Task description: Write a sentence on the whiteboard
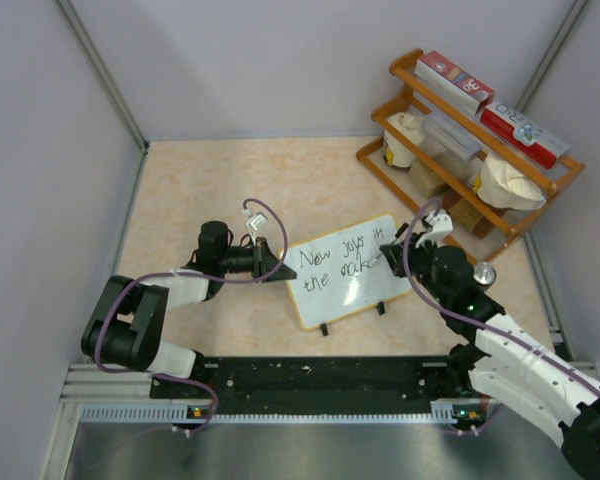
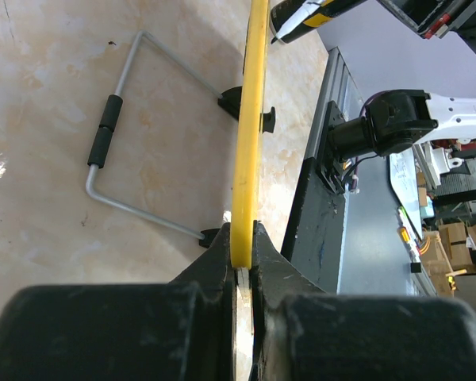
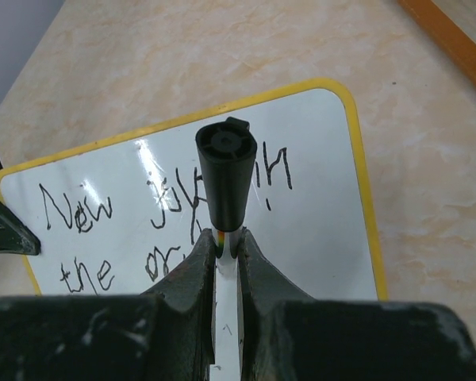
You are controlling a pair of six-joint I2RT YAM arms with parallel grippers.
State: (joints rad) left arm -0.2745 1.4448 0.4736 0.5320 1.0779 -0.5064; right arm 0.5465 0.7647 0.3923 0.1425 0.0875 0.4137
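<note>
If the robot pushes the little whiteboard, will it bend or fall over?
It probably won't bend: the whiteboard shows a straight, stiff-looking edge in the left gripper. It looks thin, so it's likely light. Standing on small black feet and a thin wire stand, it might slide or tip if pushed.

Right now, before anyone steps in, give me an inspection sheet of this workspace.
Surface: beige marbled table.
Job's things: whiteboard standing tilted on its feet, handwriting across it; black marker over its right part.
Clutter: wooden rack at the far right, holding boxes and pale containers.
Grippers: left gripper shut on the whiteboard's left edge; right gripper shut on the marker.
Cables: purple cables loop along both arms.
Surroundings: grey walls.
</note>
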